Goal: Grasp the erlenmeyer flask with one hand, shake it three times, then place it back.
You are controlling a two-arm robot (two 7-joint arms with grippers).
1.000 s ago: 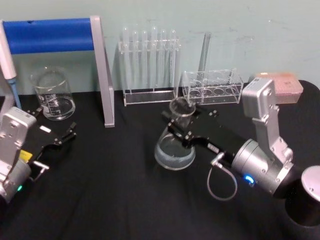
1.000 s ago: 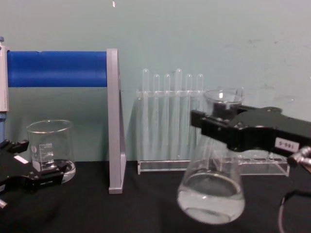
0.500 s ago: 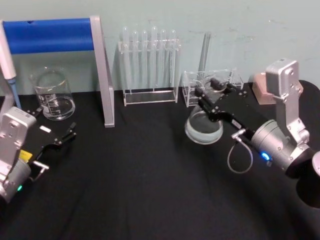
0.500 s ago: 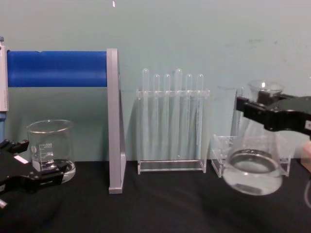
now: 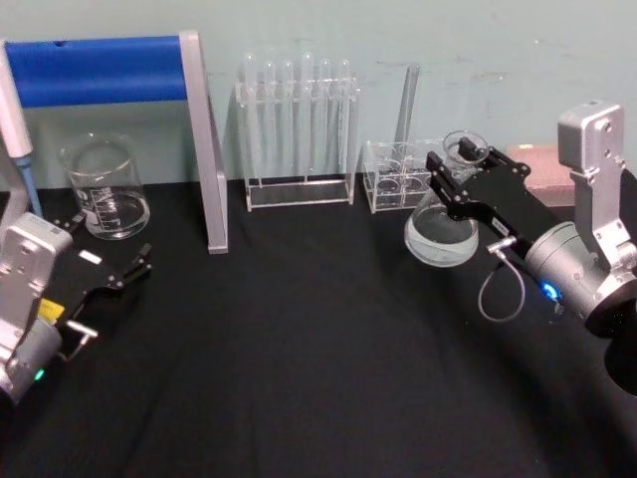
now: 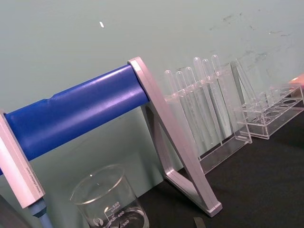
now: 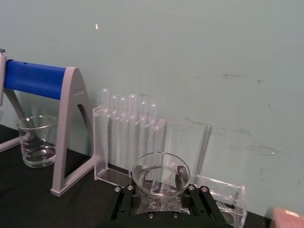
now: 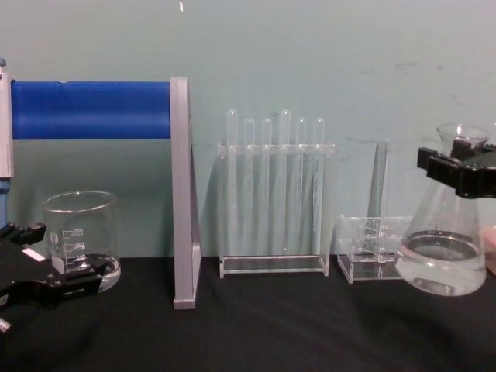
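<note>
The erlenmeyer flask [image 5: 438, 235] is clear glass with a little clear liquid in its wide base. It hangs slightly tilted at the right of the black table, in front of a small clear rack. My right gripper [image 5: 461, 171] is shut on its neck just under the flared rim. The chest view shows the flask [image 8: 443, 260] at the right edge with the black right gripper [image 8: 459, 169] clamped on its neck. In the right wrist view the flask's rim [image 7: 160, 172] sits between the jaws. My left gripper [image 5: 107, 249] rests open and idle at the left, near the beaker.
A glass beaker [image 5: 105, 189] stands at the back left beside a grey frame with a blue bar [image 5: 204, 149]. A test tube rack [image 5: 299, 129] and a small clear rack [image 5: 398, 181] line the back wall. A pink block [image 5: 550, 169] lies at the far right.
My right gripper has swung the flask from the middle of the table to the right and back toward the small rack. The left arm has stayed still.
</note>
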